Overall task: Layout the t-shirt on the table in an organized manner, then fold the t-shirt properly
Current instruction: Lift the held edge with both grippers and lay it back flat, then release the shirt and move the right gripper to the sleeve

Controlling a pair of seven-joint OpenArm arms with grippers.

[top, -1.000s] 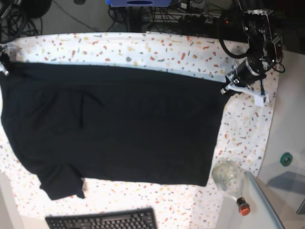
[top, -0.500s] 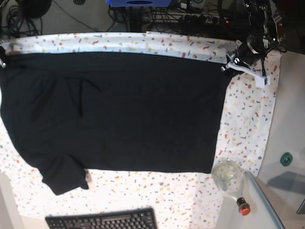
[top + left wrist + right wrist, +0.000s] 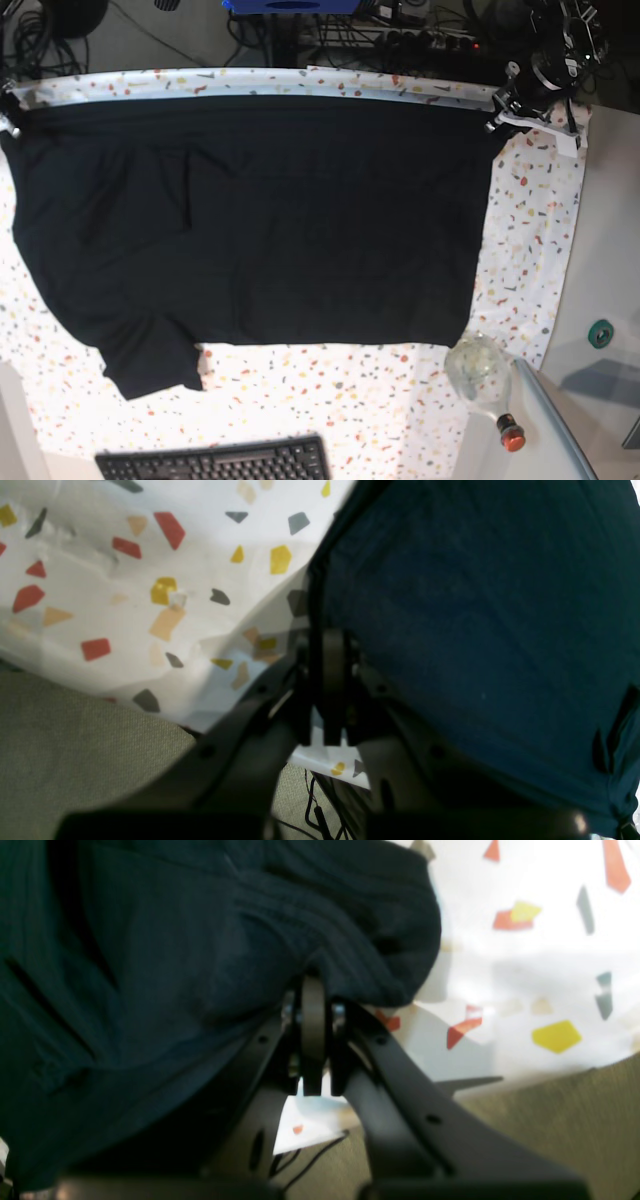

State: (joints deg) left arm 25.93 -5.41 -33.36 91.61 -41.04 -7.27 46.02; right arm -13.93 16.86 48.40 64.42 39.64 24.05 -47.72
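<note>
The black t-shirt (image 3: 250, 220) lies spread wide over the flecked table (image 3: 530, 250), its far edge stretched straight near the table's back edge. A sleeve hangs toward the near left. My left gripper (image 3: 497, 117) is shut on the shirt's far right corner. In the left wrist view the pinched hem of the t-shirt (image 3: 475, 605) sits in the left gripper (image 3: 325, 652). My right gripper (image 3: 8, 118) sits at the far left corner, barely in the base view. The right wrist view shows the right gripper (image 3: 312, 995) shut on bunched fabric of the t-shirt (image 3: 150, 940).
A black keyboard (image 3: 215, 462) lies at the near edge. A clear glass bottle (image 3: 478, 368) with a red cap (image 3: 511, 436) stands at the near right. A green roll (image 3: 600, 333) rests off the cloth to the right. Cables crowd the floor behind the table.
Both grippers have moved toward the table's back edge, dragging the shirt's far edge with them. The whole shirt has slid back and been pulled tauter and wider.
</note>
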